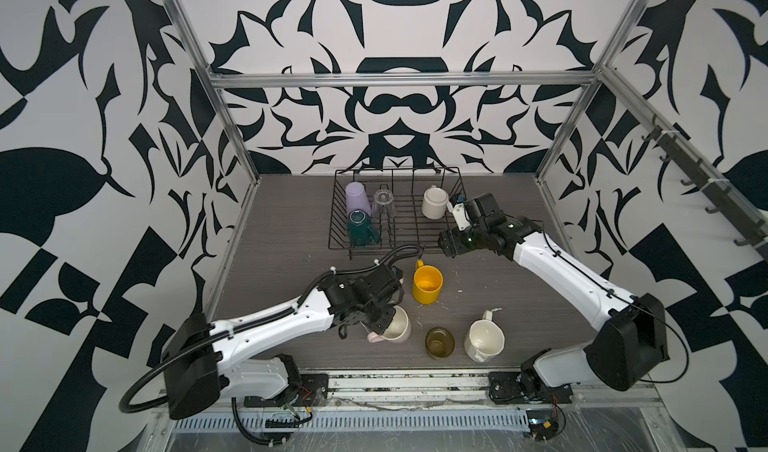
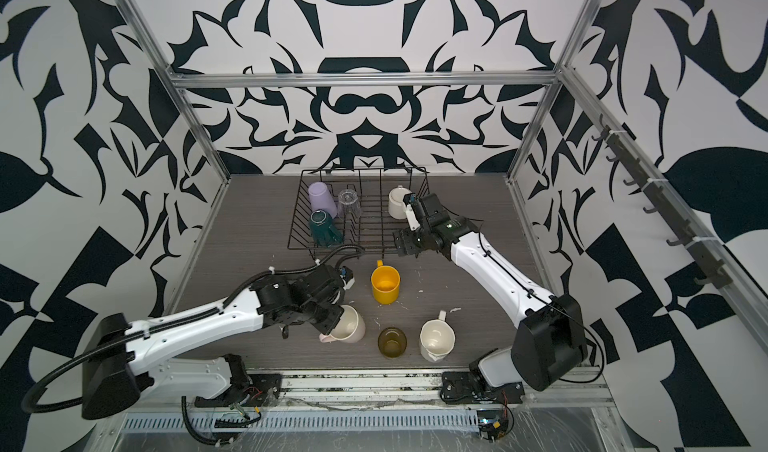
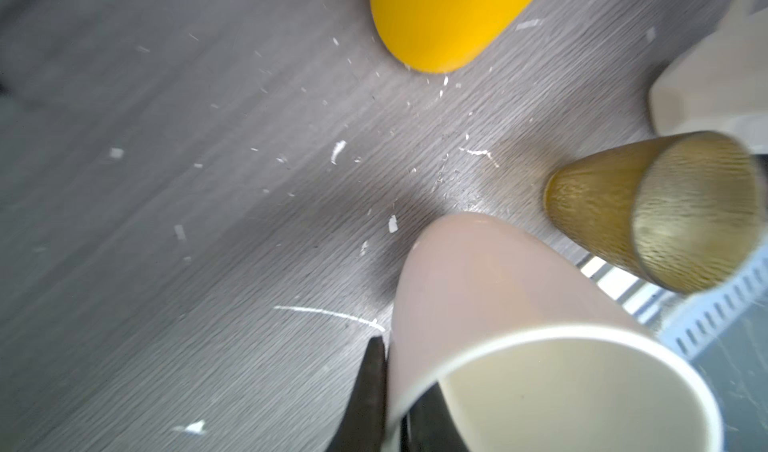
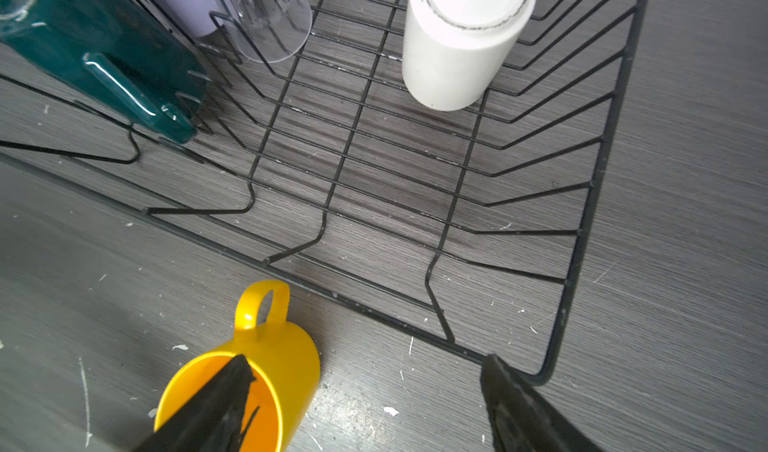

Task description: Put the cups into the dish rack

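left arm [image 1: 266,325] jaws pinched shut; right arm [image 1: 561,271] jaws spread wide

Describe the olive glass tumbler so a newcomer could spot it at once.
From the black wire dish rack at the back of the grey table, come toward the near edge, where three cups line up. The olive glass tumbler is the middle one, between the pale pink mug in the left gripper and the white faceted mug. It alone is see-through and handleless.
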Action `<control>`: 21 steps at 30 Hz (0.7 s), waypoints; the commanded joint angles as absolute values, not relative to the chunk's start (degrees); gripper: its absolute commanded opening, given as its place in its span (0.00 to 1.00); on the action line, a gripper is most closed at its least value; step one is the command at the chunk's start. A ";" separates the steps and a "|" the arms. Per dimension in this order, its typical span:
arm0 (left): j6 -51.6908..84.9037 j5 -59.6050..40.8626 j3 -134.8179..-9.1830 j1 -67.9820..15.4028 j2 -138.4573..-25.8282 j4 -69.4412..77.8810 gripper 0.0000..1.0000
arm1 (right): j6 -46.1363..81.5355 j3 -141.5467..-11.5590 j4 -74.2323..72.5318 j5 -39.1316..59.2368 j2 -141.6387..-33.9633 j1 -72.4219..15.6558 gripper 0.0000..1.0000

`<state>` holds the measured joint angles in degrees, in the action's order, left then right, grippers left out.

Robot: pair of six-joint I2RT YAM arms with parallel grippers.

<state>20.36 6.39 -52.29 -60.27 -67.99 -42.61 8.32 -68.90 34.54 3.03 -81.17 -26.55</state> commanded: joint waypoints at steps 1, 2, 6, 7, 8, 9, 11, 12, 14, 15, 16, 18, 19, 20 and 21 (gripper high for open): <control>18.99 8.28 -54.08 -57.37 -60.85 -45.45 0.00 | 9.94 -69.26 31.62 6.64 -77.40 -25.89 0.89; 18.54 7.83 -53.77 -55.82 -59.16 -45.11 0.00 | 10.31 -69.11 30.97 7.47 -77.12 -25.63 0.89; 16.53 -0.83 -50.66 -42.85 -51.15 -39.28 0.00 | 12.52 -67.72 25.78 14.61 -76.04 -24.38 0.90; 16.44 -4.76 -49.90 -39.00 -49.45 -37.26 0.00 | 13.19 -67.30 24.21 16.68 -75.75 -24.10 0.91; 16.60 -7.94 -49.32 -35.85 -48.25 -35.25 0.00 | 13.71 -66.82 22.30 18.97 -75.45 -23.87 0.91; 16.93 -11.33 -48.69 -32.87 -47.05 -33.06 0.00 | 14.42 -66.01 19.95 21.63 -75.05 -23.57 0.92; 17.75 -16.45 -47.63 -28.81 -45.77 -28.38 0.00 | 16.60 -63.91 13.97 27.38 -74.33 -23.23 0.93; 18.57 -19.10 -46.99 -27.04 -45.62 -25.43 0.00 | 18.21 -62.62 9.74 31.28 -74.10 -23.07 0.94; 20.36 -25.71 -44.91 -24.02 -46.00 -18.22 0.00 | 20.73 -61.38 2.94 38.68 -74.55 -22.86 0.94; 21.98 -29.37 -43.39 -22.28 -46.66 -13.35 0.00 | 22.49 -61.07 -0.58 41.80 -75.04 -22.85 0.94; 23.90 -33.41 -42.04 -20.51 -47.72 -8.51 0.00 | 24.44 -60.83 -4.45 44.51 -75.75 -22.90 0.94; 28.18 -39.66 -40.12 -17.43 -49.75 -0.33 0.00 | 27.20 -60.71 -10.36 47.70 -76.93 -22.85 0.94; 30.14 -41.77 -39.77 -16.21 -50.85 2.59 0.00 | 28.26 -60.95 -12.65 48.27 -77.48 -22.85 0.94; 31.34 -43.27 -39.83 -15.47 -51.62 4.11 0.00 | 29.19 -61.16 -14.48 49.06 -77.87 -22.92 0.94; 32.12 -45.02 -40.20 -14.90 -52.30 5.30 0.00 | 30.56 -61.13 -17.32 50.22 -78.30 -22.94 0.94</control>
<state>26.17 -32.64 -39.51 -16.62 -51.86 -10.35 25.12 -60.34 -3.27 42.15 -78.26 -22.90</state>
